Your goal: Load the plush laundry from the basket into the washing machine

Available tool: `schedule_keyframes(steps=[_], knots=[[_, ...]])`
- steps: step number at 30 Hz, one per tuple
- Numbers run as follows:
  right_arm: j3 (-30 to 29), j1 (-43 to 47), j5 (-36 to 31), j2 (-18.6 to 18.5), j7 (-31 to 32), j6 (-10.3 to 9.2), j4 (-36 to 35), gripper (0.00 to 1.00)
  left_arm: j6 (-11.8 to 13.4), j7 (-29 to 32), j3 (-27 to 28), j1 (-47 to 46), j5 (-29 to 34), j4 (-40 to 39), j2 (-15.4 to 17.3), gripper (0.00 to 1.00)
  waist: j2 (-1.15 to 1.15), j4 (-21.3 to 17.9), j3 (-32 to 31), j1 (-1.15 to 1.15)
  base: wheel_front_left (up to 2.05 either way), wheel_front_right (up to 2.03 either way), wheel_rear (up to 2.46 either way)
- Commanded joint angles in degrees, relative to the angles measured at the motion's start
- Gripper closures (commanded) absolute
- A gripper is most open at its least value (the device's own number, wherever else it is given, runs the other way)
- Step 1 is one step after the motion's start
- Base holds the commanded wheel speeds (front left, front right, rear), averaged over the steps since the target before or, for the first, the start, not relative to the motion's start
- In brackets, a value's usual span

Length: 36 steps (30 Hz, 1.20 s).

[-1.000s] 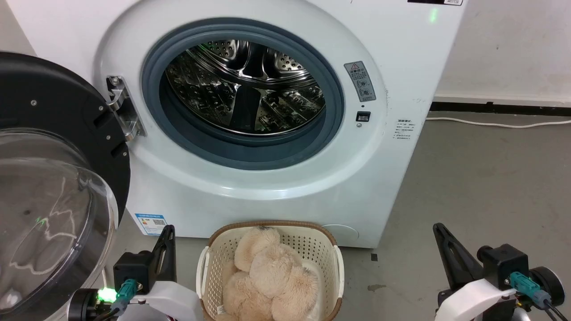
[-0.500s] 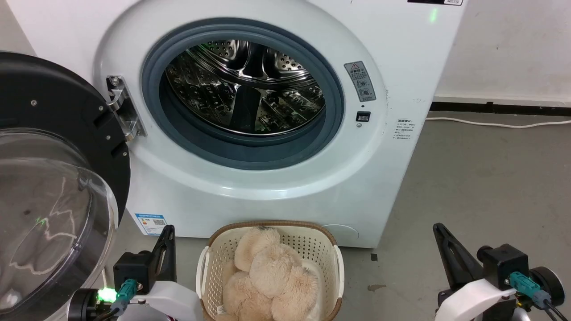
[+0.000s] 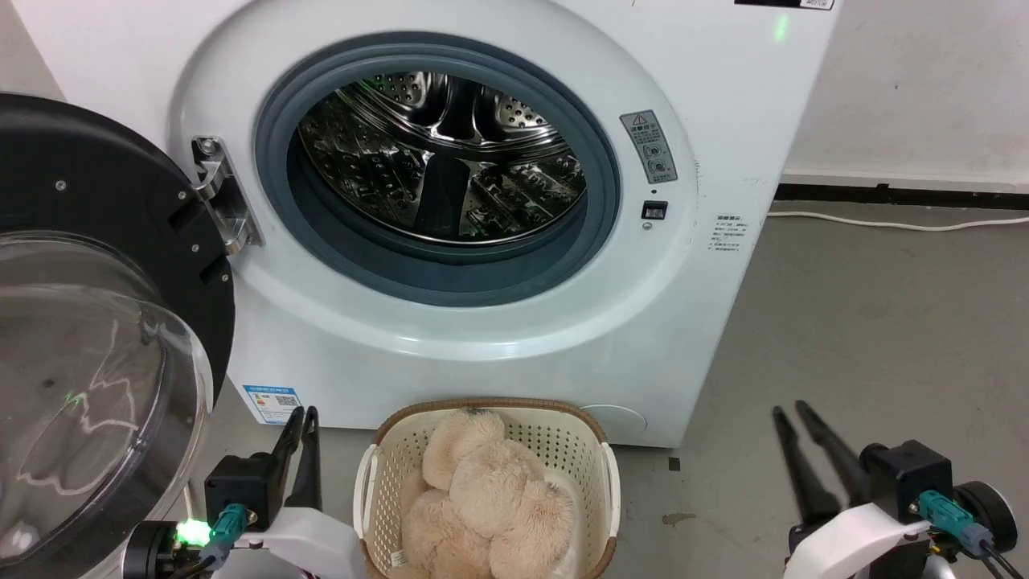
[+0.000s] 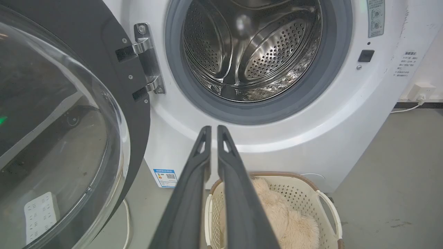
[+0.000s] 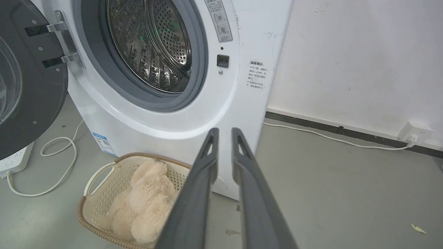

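1. Cream plush, long-piled and lumpy: the plush laundry (image 3: 490,507) lies heaped inside the basket (image 3: 563,434), below the porthole and outside the machine.
2. The basket is perforated cream plastic, rounded-rectangular, with a brown woven-look rim and white side handles. It stands on the grey floor (image 3: 884,322), just in front of the washing machine (image 3: 723,121).
3. The washing machine is smooth white. Its round opening is lined with a matt grey rubber ring (image 3: 450,273), and behind that sits the drum (image 3: 442,153), shiny perforated steel with raised ribs.
4. The door (image 3: 80,386) hangs wide open on the left, a black rim around a clear bulging dome, on a bright metal hinge (image 3: 225,193).
5. The left gripper (image 3: 304,418), left of the basket, has its long dark fingers parted by a thin slit and grips nothing. The right gripper (image 3: 788,414), over bare floor right of the basket, is parted slightly wider and is also empty.
6. The left wrist view looks squarely into the drum, so its rows of round holes read clearly, where the head view gives mostly reflections. The right wrist view adds a looped white cable (image 5: 74,155) on the floor and a wall socket (image 5: 414,132).
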Motion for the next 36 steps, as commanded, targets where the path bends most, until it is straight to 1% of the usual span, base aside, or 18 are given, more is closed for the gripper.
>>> schedule_keyframes(steps=[1, 22, 29, 36], knots=[[0.0, 0.0, 0.0, 0.0, 0.0, 0.0, 0.0, 0.0, 0.0, 0.0, 0.0, 0.0, 0.0, 0.0, 0.0, 0.0, 0.0, 0.0, 0.0, 0.0, 0.0, 0.0, 0.0], [0.6, 0.2, 4.0, 0.0, -2.4, 0.01, 0.3, 0.0, 0.7, -2.4, -2.5, -0.5, -4.4, 0.6, 0.0, 0.0, 0.0, -0.2, 1.0, 0.0, 0.0, 0.0, 0.0], [0.7, -0.2, 5.5, 0.0, -3.3, 0.01, -0.1, 0.0, 0.7, -3.3, -3.5, -1.9, -6.1, 2.2, 0.0, 0.0, 0.0, -0.8, 2.4, 0.0, 0.0, 0.0, 0.0], [0.4, -0.7, 7.0, 0.0, -4.1, 0.01, -0.7, 0.0, 0.4, -4.1, -4.5, -4.1, -7.6, 5.5, 0.0, 0.0, 0.0, -1.7, 4.4, 0.0, 0.0, 0.0, 0.0]])
